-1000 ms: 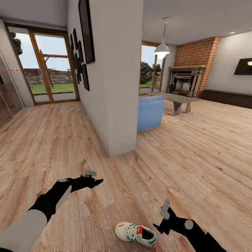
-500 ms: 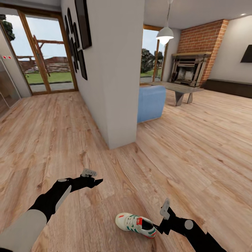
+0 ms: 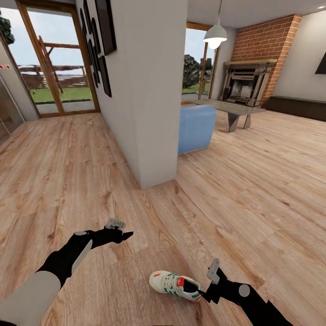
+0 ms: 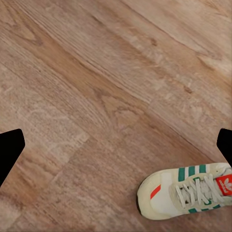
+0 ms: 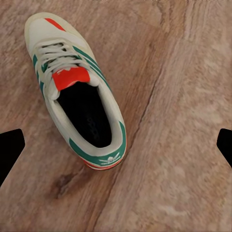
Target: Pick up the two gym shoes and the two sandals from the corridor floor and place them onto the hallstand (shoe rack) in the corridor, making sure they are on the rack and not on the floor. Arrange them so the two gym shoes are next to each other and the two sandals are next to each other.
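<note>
Light brown wood-grain plank floor (image 3: 253,190) runs far past a grey-white wall end (image 3: 149,90). One white lace-up sneaker with green stripes (image 3: 175,286) lies near, sole down, just left of the right gripper (image 3: 213,283), likely lining up a grasp. Both grippers, left gripper (image 3: 118,230) included, spread wide, empty.

Sneaker (image 4: 186,193) is cut by left wrist pic edge, heel not seen. In both wrist pics only dark finger (image 5: 9,152) tips show at edges. Head view: right arm (image 3: 253,301) cut at bottom, lamp (image 3: 216,32) cord cut at top.
</note>
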